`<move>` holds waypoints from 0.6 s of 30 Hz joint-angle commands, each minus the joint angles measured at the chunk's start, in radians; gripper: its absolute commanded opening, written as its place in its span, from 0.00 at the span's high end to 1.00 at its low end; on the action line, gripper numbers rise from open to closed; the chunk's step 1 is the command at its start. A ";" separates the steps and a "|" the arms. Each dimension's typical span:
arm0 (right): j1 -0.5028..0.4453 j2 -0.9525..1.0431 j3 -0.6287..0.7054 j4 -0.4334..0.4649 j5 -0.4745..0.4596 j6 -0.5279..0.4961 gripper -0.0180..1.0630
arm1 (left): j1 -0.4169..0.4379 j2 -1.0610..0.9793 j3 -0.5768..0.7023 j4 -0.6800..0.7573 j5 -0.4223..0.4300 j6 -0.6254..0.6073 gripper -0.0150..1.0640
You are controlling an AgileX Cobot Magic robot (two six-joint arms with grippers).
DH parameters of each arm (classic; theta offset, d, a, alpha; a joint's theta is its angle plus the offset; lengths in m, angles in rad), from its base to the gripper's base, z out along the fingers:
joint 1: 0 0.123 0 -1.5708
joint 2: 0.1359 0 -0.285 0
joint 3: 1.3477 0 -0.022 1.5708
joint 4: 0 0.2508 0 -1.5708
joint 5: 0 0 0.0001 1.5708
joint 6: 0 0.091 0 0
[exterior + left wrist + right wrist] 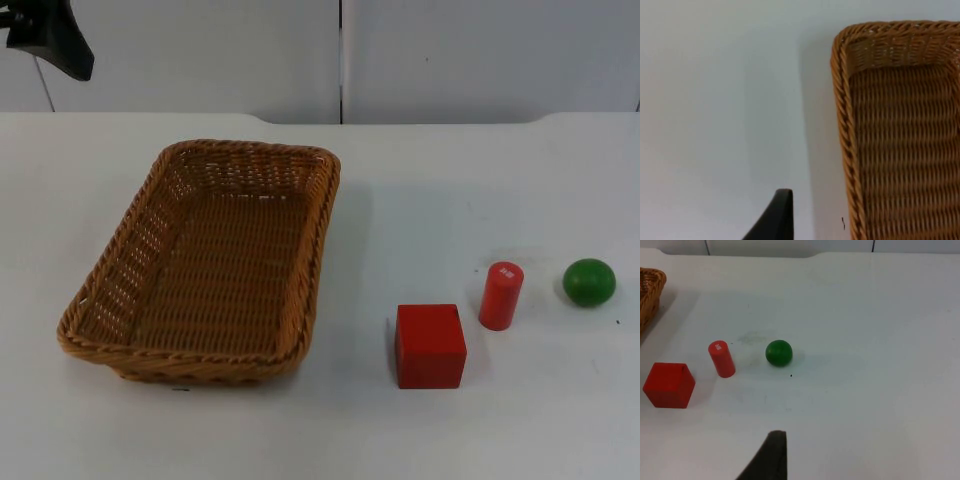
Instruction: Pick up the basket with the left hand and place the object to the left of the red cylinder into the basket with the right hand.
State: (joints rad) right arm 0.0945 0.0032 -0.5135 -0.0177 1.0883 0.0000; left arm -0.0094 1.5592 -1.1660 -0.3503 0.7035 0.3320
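Sitting on tabletop [520,180]: wicker basket [205,265], red cube [430,345] beside red cylinder [500,295], green ball [588,282] beyond. End effector openings: cannot tell.

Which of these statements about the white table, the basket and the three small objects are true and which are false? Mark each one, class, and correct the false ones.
1. The woven wicker basket holds nothing. True.
2. The red wooden cube lies inside the basket. False: it sits on the white table, between the basket and the red cylinder.
3. The green ball is on the far side of the cylinder from the cube. True.
4. The red cylinder lies flat on its side. False: it stands upright.
5. The left arm is already lifting the basket. False: the basket rests on the table with nothing gripping it.
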 commanded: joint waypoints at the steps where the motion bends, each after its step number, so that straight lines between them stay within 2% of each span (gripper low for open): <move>1: 0.000 -0.003 -0.003 -0.005 -0.009 0.008 0.01 | -0.029 -0.002 -0.006 -0.027 -0.020 0.012 0.05; 6: 0.000 -0.003 -0.003 -0.005 -0.009 0.008 0.01 | -0.074 0.044 -0.006 -0.029 -0.040 0.012 0.05; 13: 0.000 -0.003 -0.003 -0.005 -0.009 0.008 0.01 | -0.076 0.141 -0.008 -0.034 -0.069 0.007 0.05; 18: 0.000 -0.003 -0.003 -0.005 -0.009 0.008 0.01 | -0.072 0.208 -0.008 -0.037 -0.119 -0.008 0.05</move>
State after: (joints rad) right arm 0.0945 0.0032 -0.5135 -0.0177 1.0864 0.0053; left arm -0.0813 1.7601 -1.1683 -0.3705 0.6107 0.3358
